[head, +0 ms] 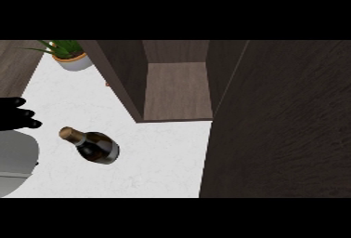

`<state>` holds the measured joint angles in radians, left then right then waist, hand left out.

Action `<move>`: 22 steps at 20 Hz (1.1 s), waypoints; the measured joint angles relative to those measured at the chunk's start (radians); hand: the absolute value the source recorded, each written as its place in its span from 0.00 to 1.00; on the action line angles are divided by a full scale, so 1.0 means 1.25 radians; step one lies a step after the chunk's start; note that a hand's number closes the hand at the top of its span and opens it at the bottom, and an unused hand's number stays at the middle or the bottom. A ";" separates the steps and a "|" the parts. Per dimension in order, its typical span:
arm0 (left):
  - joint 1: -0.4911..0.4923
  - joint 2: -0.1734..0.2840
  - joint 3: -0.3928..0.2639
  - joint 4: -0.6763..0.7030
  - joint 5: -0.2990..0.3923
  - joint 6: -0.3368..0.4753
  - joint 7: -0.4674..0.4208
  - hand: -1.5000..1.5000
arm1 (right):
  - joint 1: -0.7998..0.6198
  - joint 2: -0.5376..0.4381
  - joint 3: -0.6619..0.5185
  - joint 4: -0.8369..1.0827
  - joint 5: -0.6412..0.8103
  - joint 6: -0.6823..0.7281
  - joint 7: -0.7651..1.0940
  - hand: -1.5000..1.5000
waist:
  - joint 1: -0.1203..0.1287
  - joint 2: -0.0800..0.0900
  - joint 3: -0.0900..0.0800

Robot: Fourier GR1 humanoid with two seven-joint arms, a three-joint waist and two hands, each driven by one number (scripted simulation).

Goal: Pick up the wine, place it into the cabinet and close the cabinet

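Observation:
A dark wine bottle [94,146] with a tan cap stands on the white counter [158,158], left of centre, seen from above. My left hand [18,114] shows at the left edge, fingers relaxed and holding nothing, a short way up and left of the bottle and not touching it. The dark wooden cabinet [177,90] is open beyond the bottle, its bare shelf showing between the side walls. My right hand does not appear in the view.
A broad dark wood panel [277,121] fills the right side and hides the counter there. A potted green plant [70,55] stands at the back left, next to the cabinet's left wall [122,74].

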<state>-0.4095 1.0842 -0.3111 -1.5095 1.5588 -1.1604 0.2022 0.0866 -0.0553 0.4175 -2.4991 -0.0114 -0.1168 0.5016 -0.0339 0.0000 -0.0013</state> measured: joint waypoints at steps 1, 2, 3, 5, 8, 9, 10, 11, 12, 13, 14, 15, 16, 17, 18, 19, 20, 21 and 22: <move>-0.008 -0.006 -0.001 0.005 0.001 -0.001 0.007 0.00 | -0.009 -0.003 -0.004 0.000 0.001 -0.004 0.006 0.00 | 0.002 0.000 0.000; -0.019 -0.014 -0.007 0.007 0.002 0.001 0.015 0.00 | -0.014 -0.008 -0.006 -0.001 0.003 -0.008 0.014 0.00 | 0.002 0.000 0.000; -0.023 -0.033 -0.007 0.018 -0.008 0.000 0.022 0.00 | -0.017 -0.008 -0.002 0.000 0.005 -0.014 0.012 0.00 | 0.003 0.000 0.000; -0.032 -0.056 -0.010 0.047 -0.017 -0.007 0.035 0.00 | -0.027 -0.009 0.009 -0.001 0.008 -0.030 0.025 0.00 | 0.003 0.000 0.000; -0.052 -0.084 -0.008 0.077 -0.032 -0.012 0.051 0.00 | -0.042 -0.014 0.026 -0.003 0.015 -0.053 0.042 0.00 | 0.003 -0.001 0.000; -0.052 -0.099 -0.006 0.090 -0.044 -0.016 0.056 0.00 | -0.041 -0.020 0.024 -0.003 0.016 -0.054 0.040 0.00 | 0.004 -0.001 0.000; -0.055 -0.116 -0.002 0.104 -0.061 -0.020 0.061 0.00 | -0.043 -0.025 0.021 -0.004 0.017 -0.056 0.041 0.00 | 0.003 -0.001 0.000; -0.061 -0.127 0.000 0.116 -0.067 -0.025 0.065 0.00 | -0.052 -0.025 0.029 -0.004 0.019 -0.065 0.051 0.00 | 0.003 -0.001 0.000; -0.057 -0.139 0.000 0.110 -0.075 -0.025 0.068 0.00 | -0.064 -0.029 0.026 -0.005 0.020 -0.071 0.064 0.00 | 0.006 -0.002 -0.001; -0.051 -0.157 0.005 0.116 -0.096 -0.030 0.072 0.00 | -0.066 -0.032 0.029 -0.004 0.022 -0.075 0.065 0.00 | 0.007 -0.002 0.000; -0.050 -0.179 0.011 0.124 -0.117 -0.032 0.075 0.00 | -0.071 -0.033 0.033 -0.004 0.024 -0.082 0.067 0.00 | 0.008 -0.002 -0.001; -0.050 -0.195 0.015 0.133 -0.130 -0.034 0.078 0.00 | -0.067 -0.036 0.043 -0.005 0.025 -0.086 0.066 0.00 | 0.007 -0.002 -0.001; -0.052 -0.215 0.021 0.138 -0.150 -0.035 0.081 0.00 | -0.064 -0.039 0.048 -0.005 0.027 -0.091 0.063 0.00 | 0.007 -0.003 -0.001; -0.051 -0.234 0.031 0.155 -0.171 -0.041 0.083 0.00 | -0.065 -0.044 0.044 -0.005 0.028 -0.094 0.064 0.00 | 0.006 -0.002 -0.001; -0.056 -0.249 0.037 0.164 -0.186 -0.042 0.087 0.00 | -0.063 -0.048 0.044 -0.007 0.029 -0.098 0.060 0.00 | 0.005 -0.002 -0.001; -0.054 -0.267 0.048 0.172 -0.208 -0.046 0.088 0.00 | -0.069 -0.050 0.047 -0.007 0.030 -0.103 0.067 0.00 | 0.006 -0.002 -0.001; -0.051 -0.282 0.059 0.178 -0.228 -0.051 0.089 0.00 | -0.080 -0.049 0.049 -0.007 0.032 -0.111 0.073 0.00 | 0.008 -0.002 -0.001; -0.049 -0.299 0.067 0.188 -0.250 -0.054 0.093 0.00 | -0.088 -0.053 0.046 -0.007 0.033 -0.115 0.081 0.00 | 0.008 -0.002 -0.001; -0.050 -0.309 0.077 0.203 -0.264 -0.061 0.094 0.00 | -0.084 -0.056 0.050 -0.007 0.034 -0.118 0.077 0.00 | 0.008 -0.002 -0.001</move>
<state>-0.4722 0.6976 -0.2143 -1.2556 1.2282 -1.2362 0.3194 -0.0180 -0.1251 0.4802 -2.5077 0.0308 -0.2643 0.5983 -0.0243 -0.0023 -0.0022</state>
